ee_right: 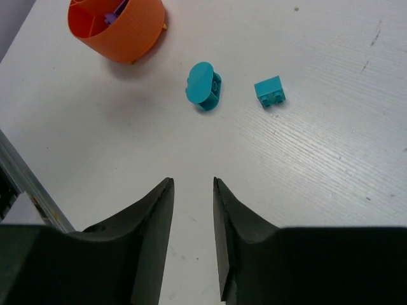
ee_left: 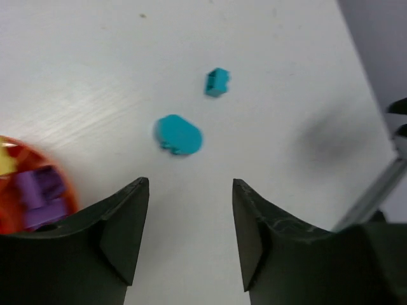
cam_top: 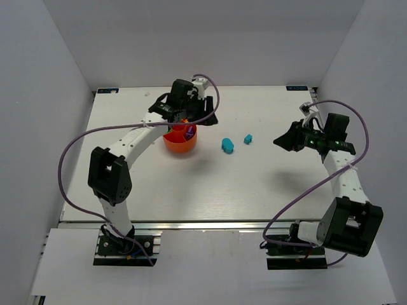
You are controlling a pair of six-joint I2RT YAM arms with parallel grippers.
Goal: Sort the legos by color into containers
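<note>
The orange tub [cam_top: 180, 140] [ee_right: 117, 25] stands left of centre, with purple legos [ee_left: 41, 194] [ee_right: 114, 13] and a yellow piece [ee_left: 5, 162] in its compartments. Two teal legos lie on the table to its right: a rounded piece [cam_top: 227, 146] [ee_left: 179, 135] [ee_right: 205, 86] and a small brick [cam_top: 248, 138] [ee_left: 217, 82] [ee_right: 270, 92]. My left gripper [cam_top: 198, 117] [ee_left: 189, 184] hovers at the tub's far right rim, open and empty. My right gripper [cam_top: 278, 140] [ee_right: 193, 182] hangs right of the small brick, pointing at both teal pieces, its jaws narrowly apart with nothing between them.
White walls enclose the table [cam_top: 210, 184] at the back and on both sides. The left arm's purple cable [cam_top: 76, 143] loops over the table's left part, and the right arm's cable [cam_top: 299, 200] hangs over the right part.
</note>
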